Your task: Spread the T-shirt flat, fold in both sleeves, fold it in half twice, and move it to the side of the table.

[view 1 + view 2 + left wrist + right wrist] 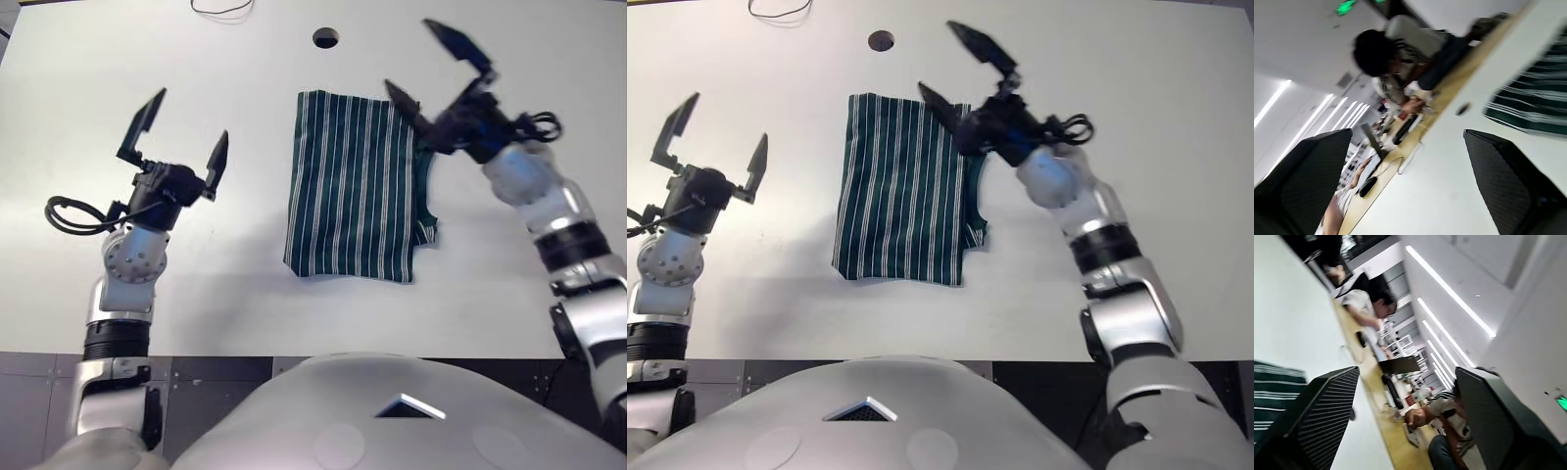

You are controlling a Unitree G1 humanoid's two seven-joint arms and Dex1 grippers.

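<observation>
Right pincer and left pincer gaped empty; the right was passing high over the shirt corner beneath it.

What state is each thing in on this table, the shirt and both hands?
T-shirt: folded into a narrow rectangle, lying flat, with part of a lower layer sticking out along its right edge.
left hand: open, empty, raised to the left of the T-shirt.
right hand: open, empty, one finger over the T-shirt's far right corner.
</observation>
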